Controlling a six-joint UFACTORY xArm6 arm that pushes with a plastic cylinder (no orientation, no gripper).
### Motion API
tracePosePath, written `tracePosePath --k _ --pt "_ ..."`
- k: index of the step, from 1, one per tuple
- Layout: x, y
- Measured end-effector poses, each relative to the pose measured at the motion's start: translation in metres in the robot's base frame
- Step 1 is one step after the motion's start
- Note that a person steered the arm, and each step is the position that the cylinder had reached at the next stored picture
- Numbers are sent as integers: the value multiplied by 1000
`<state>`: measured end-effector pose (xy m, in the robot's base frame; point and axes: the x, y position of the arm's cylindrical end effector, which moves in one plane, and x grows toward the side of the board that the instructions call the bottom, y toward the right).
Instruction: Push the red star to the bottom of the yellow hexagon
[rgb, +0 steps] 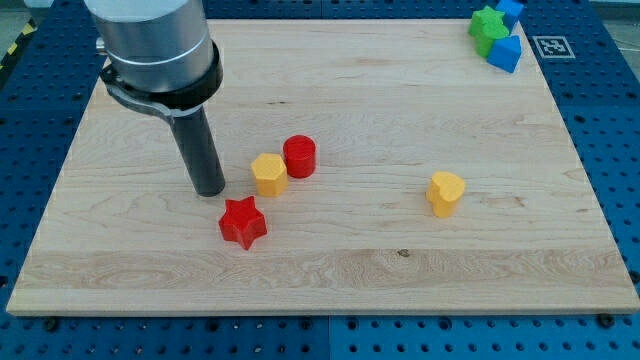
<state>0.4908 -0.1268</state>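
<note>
A wooden board (330, 265) lies on a blue perforated table (620, 100), and the arm's grey housing (155, 45) comes in at the view's top left. There are no jaws here, only the dark rod, and my tip (210, 192) rests on the board just up and left of the red star (243, 222), close by but seemingly apart from it. The yellow hexagon (269, 174) sits just above and right of the star, touching the red cylinder (299, 156) on its right. A yellow heart (446, 192) stands well apart at the view's right. In the top right corner cluster two green blocks (487, 26) and two blue blocks (505, 52) (512, 11). The star lies flat, its points clearly cut.
</note>
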Motion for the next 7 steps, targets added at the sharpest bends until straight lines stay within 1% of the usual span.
tracePosePath --k 1,4,7 --pt "0 0" --pt "51 11" --pt "54 15"
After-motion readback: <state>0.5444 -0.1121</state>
